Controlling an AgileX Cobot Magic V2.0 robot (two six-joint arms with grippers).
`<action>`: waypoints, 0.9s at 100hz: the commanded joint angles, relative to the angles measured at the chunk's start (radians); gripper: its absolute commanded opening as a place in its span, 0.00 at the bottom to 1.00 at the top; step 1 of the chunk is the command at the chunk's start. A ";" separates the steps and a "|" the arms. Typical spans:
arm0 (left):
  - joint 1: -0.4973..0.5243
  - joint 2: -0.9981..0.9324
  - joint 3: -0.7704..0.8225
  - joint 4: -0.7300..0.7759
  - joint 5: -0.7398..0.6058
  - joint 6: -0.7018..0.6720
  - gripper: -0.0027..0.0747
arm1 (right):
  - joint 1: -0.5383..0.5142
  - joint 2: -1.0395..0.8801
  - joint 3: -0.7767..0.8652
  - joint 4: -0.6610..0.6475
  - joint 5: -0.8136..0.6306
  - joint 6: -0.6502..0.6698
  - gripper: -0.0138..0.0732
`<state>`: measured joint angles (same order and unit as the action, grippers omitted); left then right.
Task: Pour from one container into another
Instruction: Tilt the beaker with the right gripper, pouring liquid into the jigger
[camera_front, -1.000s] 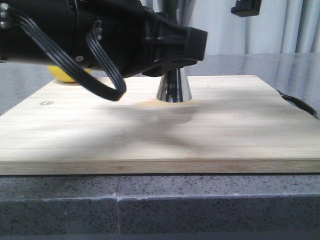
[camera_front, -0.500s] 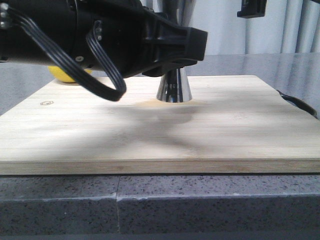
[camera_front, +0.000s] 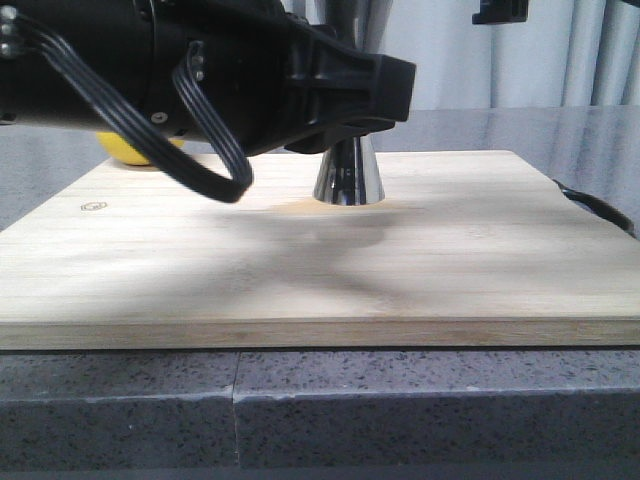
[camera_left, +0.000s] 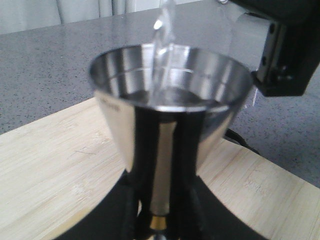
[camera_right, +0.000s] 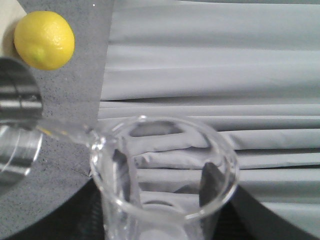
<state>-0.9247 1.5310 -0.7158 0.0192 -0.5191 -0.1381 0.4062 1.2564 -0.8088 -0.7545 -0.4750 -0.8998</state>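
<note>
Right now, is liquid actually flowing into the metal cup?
Yes, a clear stream falls into the steel jigger, where liquid already pools.

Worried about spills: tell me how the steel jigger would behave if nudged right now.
The jigger looks apt to tip: its wide cup sits above a narrow waist. Liquid already in the cup would probably slosh out. Polished steel likely slides easily on the wooden board, though the left pincer seems to steady it.
</note>
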 joint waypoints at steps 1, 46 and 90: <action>0.002 -0.044 -0.032 -0.002 -0.091 -0.005 0.01 | 0.004 -0.031 -0.039 0.018 -0.072 -0.026 0.40; 0.002 -0.044 -0.032 -0.002 -0.091 -0.005 0.01 | 0.004 -0.031 -0.039 -0.002 -0.072 -0.060 0.40; 0.002 -0.044 -0.032 -0.002 -0.091 -0.005 0.01 | 0.004 -0.031 -0.039 -0.011 -0.077 -0.073 0.40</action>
<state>-0.9247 1.5310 -0.7158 0.0192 -0.5191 -0.1381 0.4062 1.2564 -0.8088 -0.7840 -0.4806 -0.9666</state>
